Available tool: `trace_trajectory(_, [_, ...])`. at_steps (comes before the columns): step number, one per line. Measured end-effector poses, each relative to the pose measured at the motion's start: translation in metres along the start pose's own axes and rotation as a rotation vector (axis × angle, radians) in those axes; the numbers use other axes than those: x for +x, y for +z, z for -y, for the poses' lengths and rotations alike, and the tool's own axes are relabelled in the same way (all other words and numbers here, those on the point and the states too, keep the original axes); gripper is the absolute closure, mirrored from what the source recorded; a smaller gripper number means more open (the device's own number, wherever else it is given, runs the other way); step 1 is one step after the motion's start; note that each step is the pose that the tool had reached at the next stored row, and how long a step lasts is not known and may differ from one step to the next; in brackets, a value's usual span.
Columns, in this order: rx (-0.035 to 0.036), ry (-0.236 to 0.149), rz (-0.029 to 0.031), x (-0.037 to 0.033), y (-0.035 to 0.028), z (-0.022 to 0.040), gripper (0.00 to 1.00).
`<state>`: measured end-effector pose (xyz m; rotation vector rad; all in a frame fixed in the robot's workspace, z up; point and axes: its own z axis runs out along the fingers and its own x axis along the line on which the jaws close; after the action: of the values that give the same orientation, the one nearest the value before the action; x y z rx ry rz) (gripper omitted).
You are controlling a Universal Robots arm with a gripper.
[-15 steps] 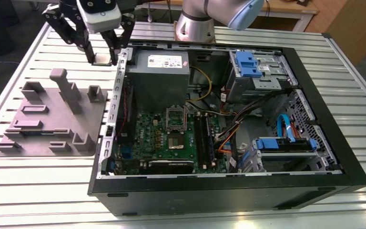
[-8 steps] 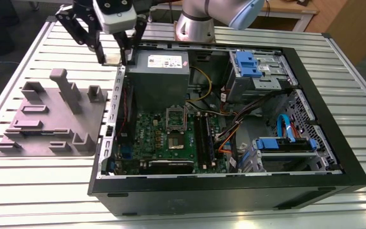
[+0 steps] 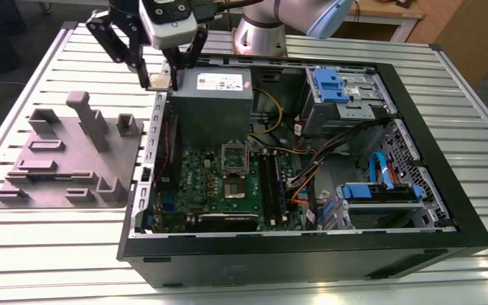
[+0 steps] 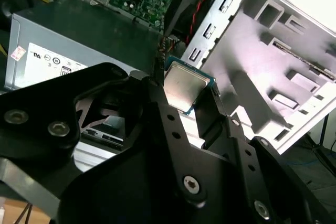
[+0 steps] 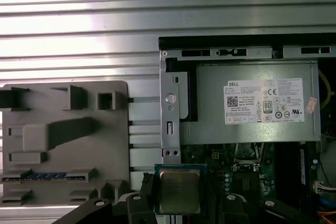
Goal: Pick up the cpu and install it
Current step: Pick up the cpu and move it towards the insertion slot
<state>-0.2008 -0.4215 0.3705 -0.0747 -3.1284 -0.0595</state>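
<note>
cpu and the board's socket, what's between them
The power supply, in the exterior view: the gripper holds the cpu at its far end, the socket sits past its near end.

My arm [image 3: 259, 35] comes in at the top of the exterior view, its grey joint upright and the wrist [image 3: 169, 19] set toward the exterior view's left. My gripper [image 3: 161, 77] hangs below the wrist, pointing down, with its black linkages wide above and narrow at the tips. In both wrist views my fingers [image 4: 157, 106] press opposite edges of the cpu [image 5: 179, 190], which sits flat between them.
</note>
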Motion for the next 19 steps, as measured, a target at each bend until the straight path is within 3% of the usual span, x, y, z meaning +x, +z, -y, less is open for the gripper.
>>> trace_trajectory(4, [0.0,0.0,0.0,-0.0056,0.0004,0.0039,0.53])
trace_trajectory(14, [0.0,0.0,0.0,-0.0337,0.0015,0.0038,0.53])
trace_trajectory(19, [0.0,0.0,0.0,-0.038,0.0019,0.0036,0.53])
